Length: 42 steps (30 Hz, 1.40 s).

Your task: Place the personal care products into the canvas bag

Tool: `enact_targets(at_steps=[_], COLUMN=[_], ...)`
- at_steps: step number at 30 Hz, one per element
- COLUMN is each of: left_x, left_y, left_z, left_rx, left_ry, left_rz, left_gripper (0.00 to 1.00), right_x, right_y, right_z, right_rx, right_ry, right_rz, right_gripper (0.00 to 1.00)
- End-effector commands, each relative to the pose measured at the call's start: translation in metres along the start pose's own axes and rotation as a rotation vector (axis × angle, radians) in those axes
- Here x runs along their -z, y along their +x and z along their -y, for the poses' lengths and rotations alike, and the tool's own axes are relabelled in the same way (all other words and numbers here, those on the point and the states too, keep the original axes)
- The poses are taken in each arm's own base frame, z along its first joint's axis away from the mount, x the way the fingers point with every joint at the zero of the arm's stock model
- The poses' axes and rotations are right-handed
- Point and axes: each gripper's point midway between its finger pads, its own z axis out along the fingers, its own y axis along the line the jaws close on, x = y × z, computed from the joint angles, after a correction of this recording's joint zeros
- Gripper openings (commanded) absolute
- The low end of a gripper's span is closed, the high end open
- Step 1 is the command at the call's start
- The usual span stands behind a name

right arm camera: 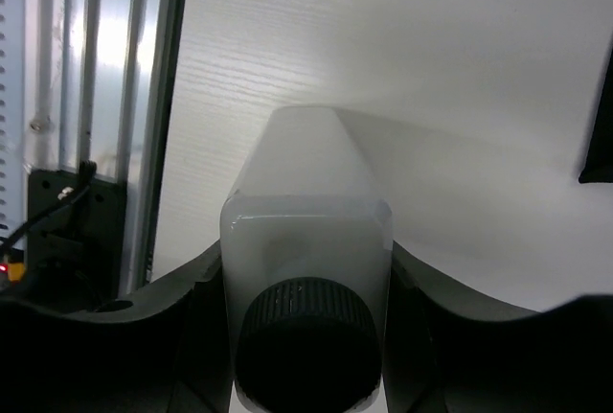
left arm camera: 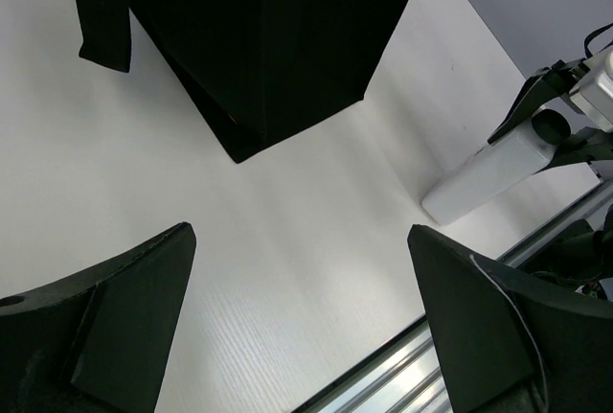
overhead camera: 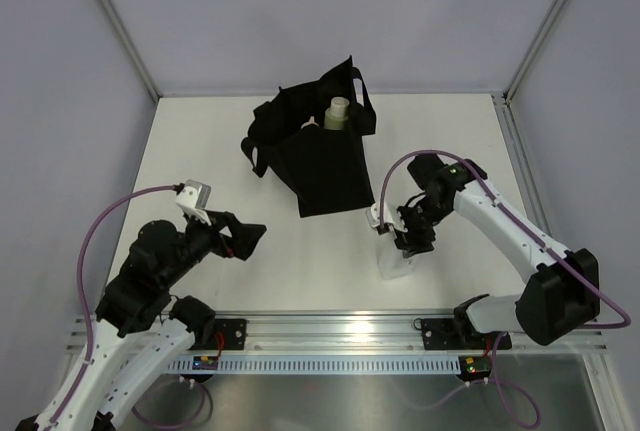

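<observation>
The black canvas bag [overhead camera: 320, 166] stands open at the back middle of the table, and a beige pump bottle [overhead camera: 338, 113] sticks out of its top. A clear bottle with a black cap [overhead camera: 393, 261] rests on the table to the bag's right front. My right gripper [overhead camera: 410, 236] is shut on that bottle's upper body, just below the cap. In the right wrist view the clear bottle [right arm camera: 306, 164] fills the gap of my right gripper [right arm camera: 306, 274], both fingers against its sides. My left gripper [overhead camera: 245, 239] is open and holds nothing, left of the bag [left arm camera: 268, 39]. Another, pinkish item shows inside the bag.
An aluminium rail [overhead camera: 330, 336] runs along the table's near edge, close in front of the clear bottle [left arm camera: 488, 175]. Grey walls close in the table at the back and sides. A bag handle [left arm camera: 105, 11] hangs down on the bag's left side.
</observation>
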Motion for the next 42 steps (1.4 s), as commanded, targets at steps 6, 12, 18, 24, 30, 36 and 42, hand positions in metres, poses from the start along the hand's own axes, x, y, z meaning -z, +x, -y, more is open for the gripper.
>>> enact_targets(at_steps=[6,12,18,24,30,36,42], left_x=[0.004,0.006,0.005,-0.001,-0.001,-0.008,-0.01], left_y=[-0.017,-0.024,-0.026,-0.029,-0.034,-0.02,-0.015], left_z=[0.013,0.011,0.01,0.01,0.015,0.013,0.014], left_rx=[0.005,0.0,0.023,0.045,0.036,0.025,0.027], left_ry=[0.053,0.035,0.022,0.024,0.043,0.053,0.075], left_rz=[0.058,0.073,0.083,0.096,0.099,0.065,0.073], left_gripper=[0.99,0.99,0.99,0.99,0.99,0.99,0.99], right_x=[0.076,0.129,0.197,0.256,0.259,0.263,0.227], right_y=[-0.12,-0.206,-0.284,-0.317,-0.282,-0.227,-0.204], right_z=[0.02,0.063,0.134,0.222,0.279,0.285,0.261], right_rx=[-0.203,-0.203,-0.272,-0.286,-0.313,-0.369,-0.361], right_ry=[0.152,0.24,0.433,0.743,0.925,0.954,0.874], right_rz=[0.383,0.563,0.725,0.873,0.802,0.717,0.524], right_gripper=[0.0,0.0,0.0,0.0,0.0,0.0,0.0])
